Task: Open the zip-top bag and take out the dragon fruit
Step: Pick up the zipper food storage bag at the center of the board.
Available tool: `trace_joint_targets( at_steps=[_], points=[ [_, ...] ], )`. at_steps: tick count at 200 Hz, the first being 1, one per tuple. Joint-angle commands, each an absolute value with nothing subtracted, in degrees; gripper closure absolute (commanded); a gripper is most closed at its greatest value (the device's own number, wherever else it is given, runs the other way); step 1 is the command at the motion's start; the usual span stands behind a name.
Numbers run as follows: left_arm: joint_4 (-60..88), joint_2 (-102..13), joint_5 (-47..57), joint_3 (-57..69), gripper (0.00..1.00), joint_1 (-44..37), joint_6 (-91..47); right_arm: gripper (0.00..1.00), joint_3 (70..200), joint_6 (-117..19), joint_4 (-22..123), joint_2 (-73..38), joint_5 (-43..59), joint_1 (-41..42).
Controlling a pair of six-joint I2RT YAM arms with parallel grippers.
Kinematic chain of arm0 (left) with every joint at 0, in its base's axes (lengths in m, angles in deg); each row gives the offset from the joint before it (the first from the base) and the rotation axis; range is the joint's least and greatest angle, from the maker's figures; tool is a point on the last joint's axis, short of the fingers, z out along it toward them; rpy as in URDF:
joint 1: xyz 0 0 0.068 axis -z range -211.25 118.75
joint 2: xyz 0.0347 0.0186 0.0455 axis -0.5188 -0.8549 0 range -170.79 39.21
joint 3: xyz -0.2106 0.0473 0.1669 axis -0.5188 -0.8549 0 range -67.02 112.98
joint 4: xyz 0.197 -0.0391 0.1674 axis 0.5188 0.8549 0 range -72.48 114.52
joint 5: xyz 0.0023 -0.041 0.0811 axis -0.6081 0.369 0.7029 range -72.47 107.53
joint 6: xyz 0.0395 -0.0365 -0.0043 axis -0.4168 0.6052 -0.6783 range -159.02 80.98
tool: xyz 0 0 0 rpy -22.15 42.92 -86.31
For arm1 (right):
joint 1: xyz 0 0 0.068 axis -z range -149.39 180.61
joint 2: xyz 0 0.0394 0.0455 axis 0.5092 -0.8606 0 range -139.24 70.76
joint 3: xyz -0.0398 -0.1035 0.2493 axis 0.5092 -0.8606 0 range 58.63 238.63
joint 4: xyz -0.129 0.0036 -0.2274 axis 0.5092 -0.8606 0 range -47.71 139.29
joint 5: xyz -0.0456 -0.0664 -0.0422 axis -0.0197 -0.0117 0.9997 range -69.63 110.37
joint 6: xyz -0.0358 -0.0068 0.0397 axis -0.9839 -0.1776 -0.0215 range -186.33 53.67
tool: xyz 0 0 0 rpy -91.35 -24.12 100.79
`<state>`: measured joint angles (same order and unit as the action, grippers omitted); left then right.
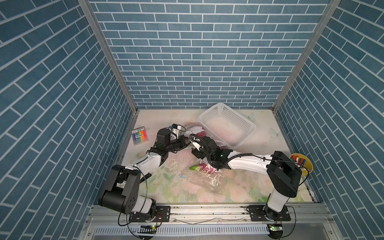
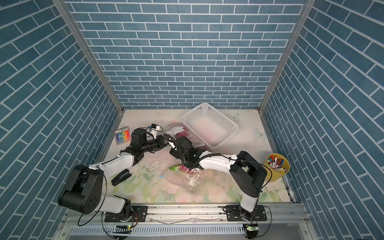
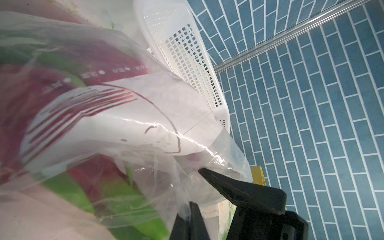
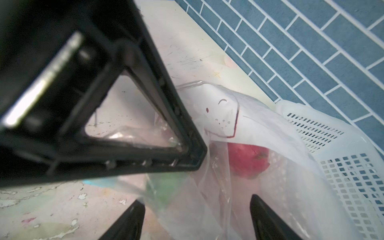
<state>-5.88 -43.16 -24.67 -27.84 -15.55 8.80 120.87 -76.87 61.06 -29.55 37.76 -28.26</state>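
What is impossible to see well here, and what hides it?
- zip-top bag seal: open or shut unclear; arms overlap it in both top views.
- dragon fruit: right wrist view, partly hidden by the bag's white label.
- left gripper: left wrist view, fingers cut off by the edge.
- markers in the yellow cup: too small to count in a top view.

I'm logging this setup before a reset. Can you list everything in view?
rear bag: 1, clear with white print, against basket
front bag: 1, clear, front centre
dragon fruit: 2, red-green, one in rear bag, one at front bag's far end
basket: 1, white, rear right
marker box: 1, multicolour, rear left
cup: 1, yellow, right edge, holds markers
stapler: 1, black, front left
table: 1, floral
left gripper: shut on rear bag
right gripper: open, by rear bag
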Motion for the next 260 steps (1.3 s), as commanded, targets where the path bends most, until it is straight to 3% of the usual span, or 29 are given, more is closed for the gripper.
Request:
trace_joint_targets(
  at_steps=[1,12,54,69,106,124,138,158,205,222,260],
  points=[
    [-6.6,-44.1,-26.3,-26.1,1.00,-16.1,9.0,0.18,120.4,-79.5,63.1,-31.3,39.4,-28.5],
    [-6.4,-44.2,-26.4,-26.0,1.00,-16.2,9.0,0.07,121.1,-79.9,62.8,-32.4,39.7,-28.5],
    [-6.4,-43.8,-27.5,-26.9,1.00,-16.3,9.2,0.13,122.9,-82.7,66.3,-35.2,43.9,-28.2],
    [-6.1,-43.8,-27.8,-27.1,1.00,-16.3,8.9,0.22,123.7,-82.6,66.1,-35.2,43.4,-27.9],
    [-6.0,-43.3,-25.8,-27.8,1.00,-16.6,8.3,0.62,123.9,-80.2,61.9,-31.7,39.6,-27.7],
    [-6.7,-43.5,-24.5,-27.5,1.00,-16.9,8.1,0.74,124.5,-78.5,58.9,-30.0,36.9,-27.6],
    [-6.9,-43.7,-23.4,-26.8,0.92,-17.2,7.7,0.82,125.8,-77.2,55.6,-29.7,35.4,-27.5],
    [-5.0,-43.7,-22.1,-24.2,0.70,-18.2,5.3,0.92,127.7,-75.0,51.6,-29.3,32.8,-27.2],
    [-7.5,-37.2,-16.7,-22.1,0.32,-23.5,1.6,0.94,137.0,-68.7,37.3,-28.2,22.3,-23.1],
    [-10.7,-33.2,-14.3,-23.7,0.28,-24.5,-1.1,0.94,139.3,-65.8,35.1,-27.2,17.3,-20.3],
    [-28.5,-26.4,-18.4,-33.3,0.34,-25.4,-3.4,0.94,146.9,-61.8,29.8,-27.7,7.4,-15.3]
  ],
)
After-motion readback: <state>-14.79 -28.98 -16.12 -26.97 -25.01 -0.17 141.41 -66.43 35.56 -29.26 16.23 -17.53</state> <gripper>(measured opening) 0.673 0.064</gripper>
